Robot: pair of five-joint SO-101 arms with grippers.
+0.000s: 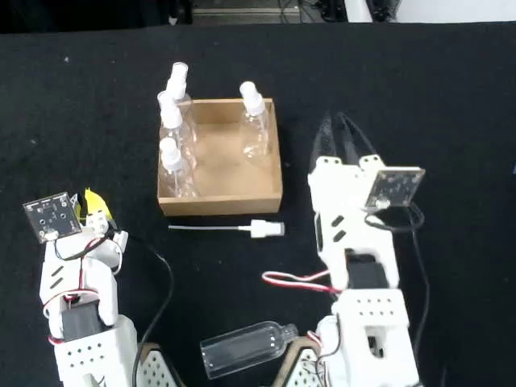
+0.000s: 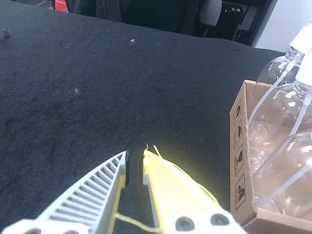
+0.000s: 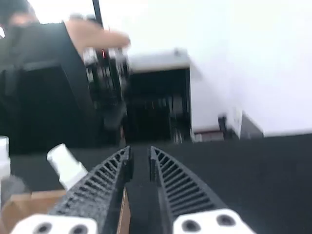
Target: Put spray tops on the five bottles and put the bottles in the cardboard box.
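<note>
The cardboard box [image 1: 222, 201] sits mid-table. Inside it stand capped clear bottles: three along its left side [image 1: 172, 121] and one at the back right [image 1: 254, 121]. A loose white spray top [image 1: 266, 228] with its long tube lies on the cloth just in front of the box. An uncapped clear bottle [image 1: 246, 347] lies on its side near the front edge, between the arm bases. My left gripper [image 1: 97, 205] [image 2: 135, 157] hangs shut and empty left of the box [image 2: 239, 156]. My right gripper [image 1: 340, 121] [image 3: 140, 152] is shut and empty, right of the box.
Black cloth covers the table. A red-and-white cable [image 1: 294, 282] loops beside the right arm. Open cloth lies to the far left, far right and behind the box. Room furniture stands beyond the table's back edge.
</note>
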